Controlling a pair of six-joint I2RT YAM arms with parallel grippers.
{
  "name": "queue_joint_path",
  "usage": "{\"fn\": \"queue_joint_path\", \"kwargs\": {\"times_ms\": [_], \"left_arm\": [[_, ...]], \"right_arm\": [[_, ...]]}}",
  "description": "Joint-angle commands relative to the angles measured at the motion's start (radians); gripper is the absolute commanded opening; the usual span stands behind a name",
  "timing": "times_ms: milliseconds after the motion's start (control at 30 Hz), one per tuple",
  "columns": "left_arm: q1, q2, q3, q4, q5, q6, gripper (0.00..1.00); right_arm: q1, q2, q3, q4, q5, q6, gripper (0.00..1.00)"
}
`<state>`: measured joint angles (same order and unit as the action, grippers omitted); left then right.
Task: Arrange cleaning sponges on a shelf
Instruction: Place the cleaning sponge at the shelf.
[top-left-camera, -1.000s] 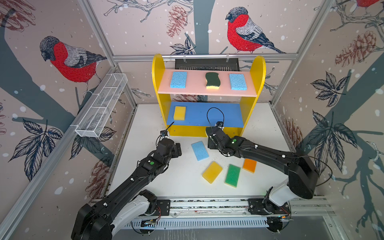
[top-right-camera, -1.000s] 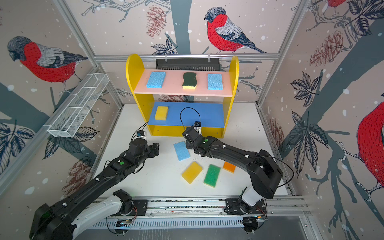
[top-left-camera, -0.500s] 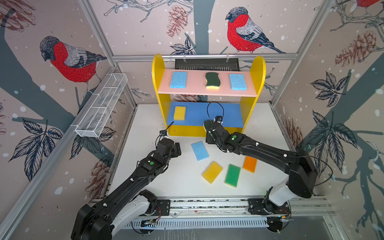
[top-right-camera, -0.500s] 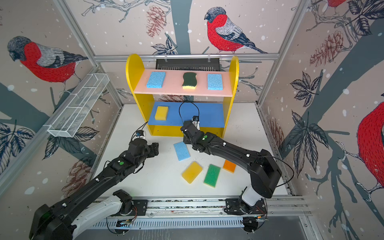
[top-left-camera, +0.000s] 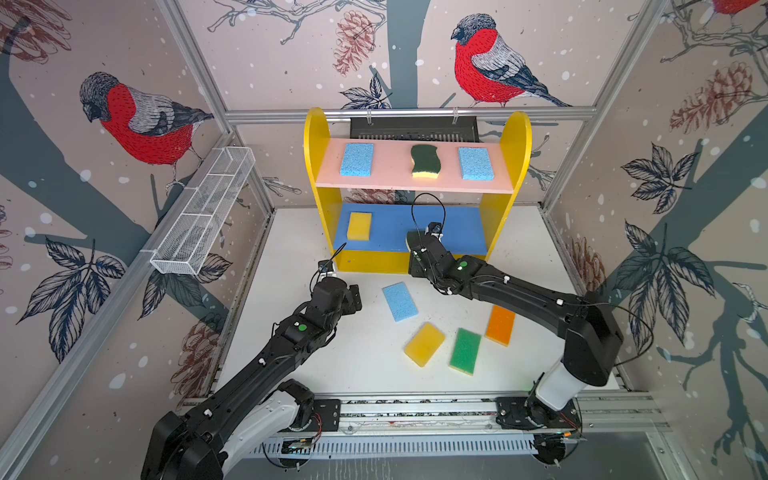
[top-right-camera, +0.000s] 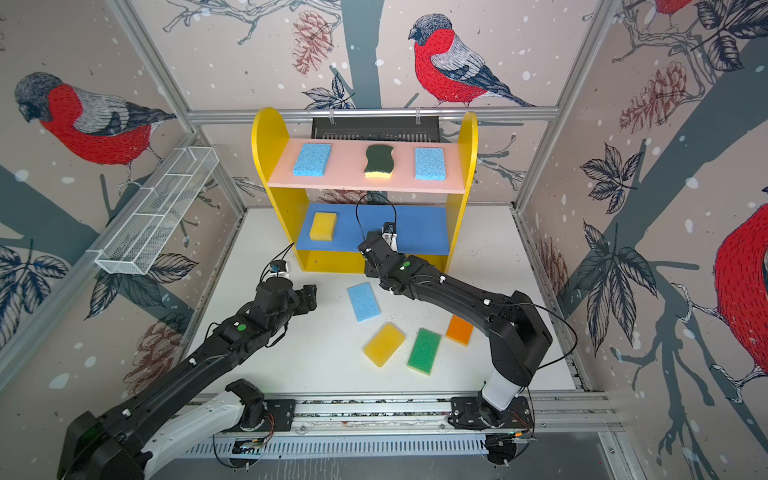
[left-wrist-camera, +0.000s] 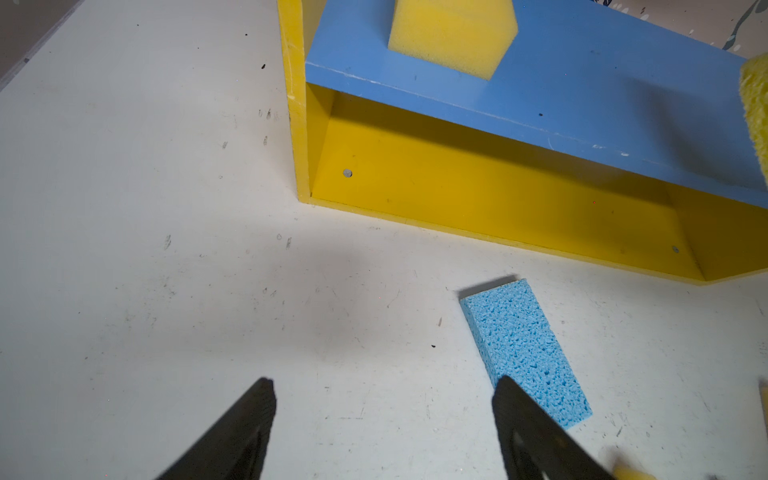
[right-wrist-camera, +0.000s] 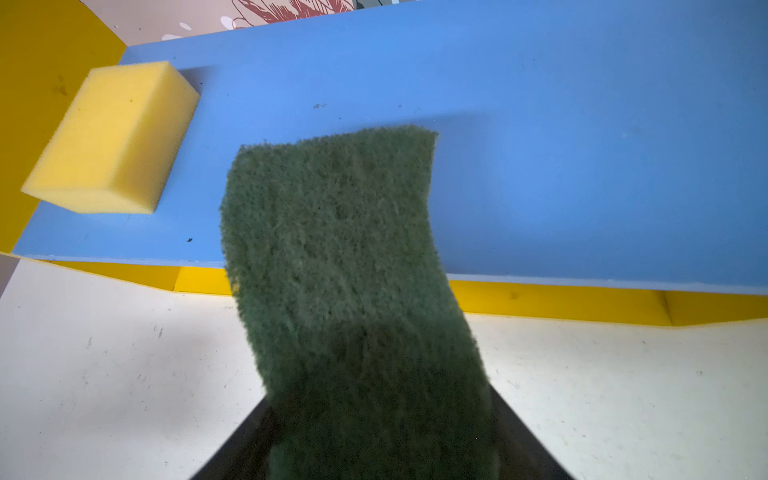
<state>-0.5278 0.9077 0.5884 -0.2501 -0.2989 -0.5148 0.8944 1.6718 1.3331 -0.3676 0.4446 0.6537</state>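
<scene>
The shelf (top-left-camera: 515, 137) stands at the back. Its pink top board bears two light blue sponges (top-left-camera: 356, 160) (top-left-camera: 476, 163) and a dark-green wavy one (top-left-camera: 424, 161). A yellow sponge (top-left-camera: 359, 225) lies at the left of the blue middle board. My right gripper (right-wrist-camera: 378, 409) is shut on a second dark-green sponge (right-wrist-camera: 340, 249), whose far end hangs over the blue board's front edge. On the table lie a light blue sponge (top-left-camera: 400, 301), a yellow one (top-left-camera: 424, 344), a green one (top-left-camera: 465, 350) and an orange one (top-left-camera: 500, 325). My left gripper (left-wrist-camera: 384, 382) is open and empty, just left of the light blue sponge (left-wrist-camera: 525, 349).
A long white wire-mesh basket (top-left-camera: 203, 212) hangs on the left wall. A black slotted box (top-left-camera: 413, 126) sits behind the shelf's top. The shelf's yellow bottom level (left-wrist-camera: 498, 195) holds nothing. Metal frame posts bound the white table.
My right gripper has raised the dark-green sponge a little at the blue board's front edge. The left arm has not moved.
</scene>
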Motion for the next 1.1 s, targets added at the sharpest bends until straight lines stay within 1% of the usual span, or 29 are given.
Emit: {"fn": "queue_joint_path", "kwargs": {"times_ms": [0,367,667,1067], "left_arm": [[0.000,-0.006,-0.003,0.023,-0.019,0.018,0.83],[-0.001,-0.010,-0.012,0.038,-0.015,0.008,0.83],[-0.001,-0.027,-0.030,0.060,-0.004,0.002,0.83],[0.000,-0.049,-0.048,0.069,-0.013,-0.001,0.83]], "right_arm": [[-0.002,0.015,0.025,0.030,0.027,-0.013,0.67],[-0.011,0.046,0.062,0.071,0.050,-0.009,0.67],[-0.017,0.101,0.124,0.074,0.071,-0.004,0.67],[-0.044,0.163,0.188,0.076,0.061,0.011,0.67]]}}
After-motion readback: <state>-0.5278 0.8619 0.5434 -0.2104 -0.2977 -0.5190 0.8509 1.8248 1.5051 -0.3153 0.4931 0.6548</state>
